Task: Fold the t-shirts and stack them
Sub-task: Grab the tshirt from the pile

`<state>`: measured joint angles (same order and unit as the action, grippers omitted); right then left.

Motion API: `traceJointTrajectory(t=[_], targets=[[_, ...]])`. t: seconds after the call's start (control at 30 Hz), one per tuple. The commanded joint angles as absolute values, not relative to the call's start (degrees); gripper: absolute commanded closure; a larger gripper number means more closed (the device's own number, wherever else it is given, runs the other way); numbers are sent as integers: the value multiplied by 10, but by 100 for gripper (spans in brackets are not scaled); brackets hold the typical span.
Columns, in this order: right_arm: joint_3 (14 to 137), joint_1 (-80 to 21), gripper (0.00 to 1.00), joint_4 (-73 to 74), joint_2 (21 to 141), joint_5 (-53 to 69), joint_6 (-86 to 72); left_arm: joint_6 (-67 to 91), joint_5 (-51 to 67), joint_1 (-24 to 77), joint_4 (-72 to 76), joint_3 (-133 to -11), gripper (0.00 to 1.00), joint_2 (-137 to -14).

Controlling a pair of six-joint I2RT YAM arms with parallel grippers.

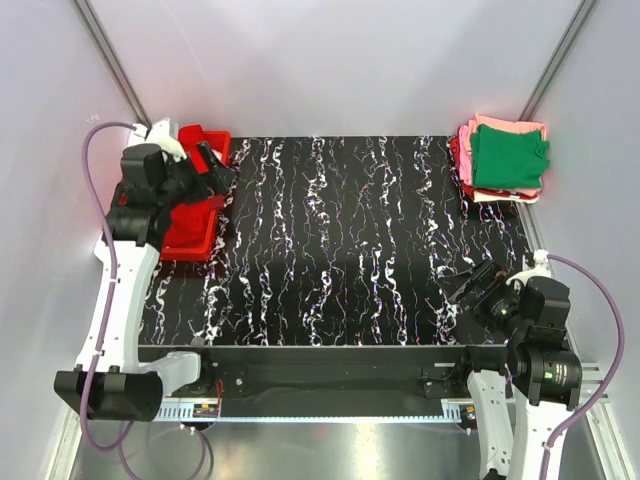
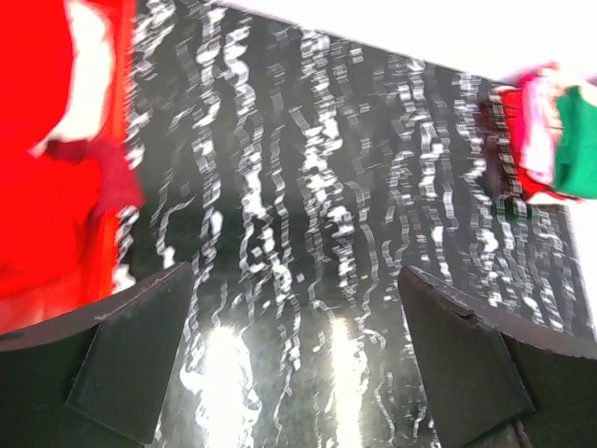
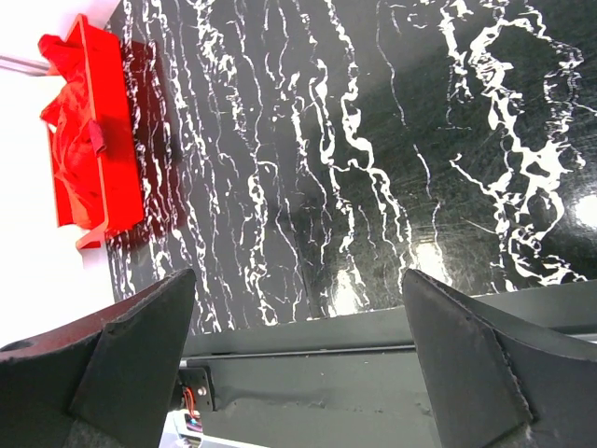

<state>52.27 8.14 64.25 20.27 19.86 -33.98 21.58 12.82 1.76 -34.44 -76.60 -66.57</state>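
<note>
A stack of folded t-shirts [image 1: 505, 160] lies at the table's back right corner, green on top with pink, cream and red layers under it. It also shows blurred in the left wrist view, stack [image 2: 555, 140]. A crumpled bright red t-shirt [image 3: 73, 154] lies inside the red bin [image 1: 185, 250] at the back left. My left gripper [image 1: 218, 172] hovers by the bin's inner side, open and empty [image 2: 298, 355]. My right gripper [image 1: 468, 285] sits low near the front right edge, open with nothing between its fingers [image 3: 298, 364].
The black marbled tabletop [image 1: 340, 240] stretches between the bin and the stack. A dark metal rail [image 3: 373, 373] runs along the near edge under my right gripper. White walls enclose the table on the left, right and back.
</note>
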Motion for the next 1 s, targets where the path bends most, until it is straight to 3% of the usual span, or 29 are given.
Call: traceJointTrajectory(t=[0.0,0.23,0.37,0.83,0.93,0.97], targets=[[523,77,0,630,199,216,-344,227,55,10,-354,-735,1,-681],[533,77,0,639,182,219,-345,262,64,-55,-395,-730,1,-731],[527,77,0,643,176,221,-347,273,2,-88,-398,-729,1,-749],[516,77,0,629,165,246,-352,279,-129,-125,-403,-851,7,-1007],[522,77,0,633,171,251,-350,268,-151,-127,-410,-900,10,-1070],[526,77,0,634,171,250,-350,266,-156,-128,-424,-912,17,-1086]])
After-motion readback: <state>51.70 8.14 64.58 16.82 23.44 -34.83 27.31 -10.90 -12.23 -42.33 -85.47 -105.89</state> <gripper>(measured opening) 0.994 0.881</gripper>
